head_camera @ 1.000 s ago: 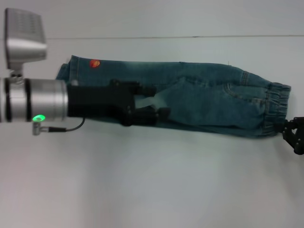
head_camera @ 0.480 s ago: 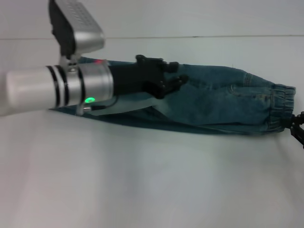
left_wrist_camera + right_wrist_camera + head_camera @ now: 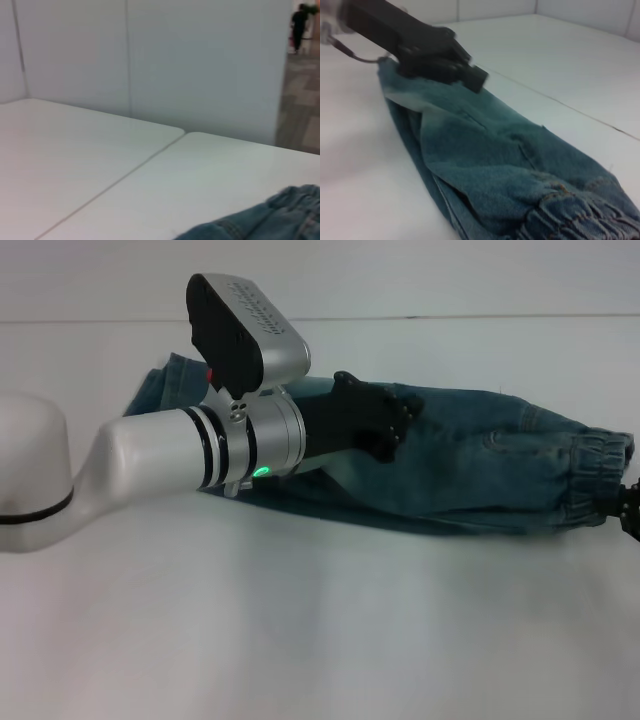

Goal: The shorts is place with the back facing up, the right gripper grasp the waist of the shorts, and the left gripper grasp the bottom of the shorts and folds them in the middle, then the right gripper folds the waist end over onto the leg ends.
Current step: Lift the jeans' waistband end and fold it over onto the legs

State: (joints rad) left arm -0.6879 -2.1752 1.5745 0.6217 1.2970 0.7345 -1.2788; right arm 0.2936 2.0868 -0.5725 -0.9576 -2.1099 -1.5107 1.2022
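Note:
The shorts (image 3: 480, 470) lie folded lengthwise across the white table, blue-green denim with pale patches. Their leg ends (image 3: 170, 380) are at the left, partly behind my left arm. The ruffled waist of the shorts (image 3: 600, 475) is at the far right and fills the close corner of the right wrist view (image 3: 570, 215). My left gripper (image 3: 392, 435) hovers low over the middle of the shorts, its black claw also seen in the right wrist view (image 3: 470, 75). My right gripper (image 3: 630, 512) sits at the waist's near corner, mostly cut off by the picture's edge. A bit of denim (image 3: 260, 222) shows in the left wrist view.
The white table (image 3: 300, 640) stretches bare in front of the shorts. A seam (image 3: 125, 175) runs between two tabletops, and a white wall (image 3: 200, 65) stands behind. My left forearm (image 3: 150, 465) reaches in from the left over the leg half of the shorts.
My left arm has swung right and come down, carrying its gripper from the leg half to the middle of the shorts. The waist end and right gripper have shifted slightly right.

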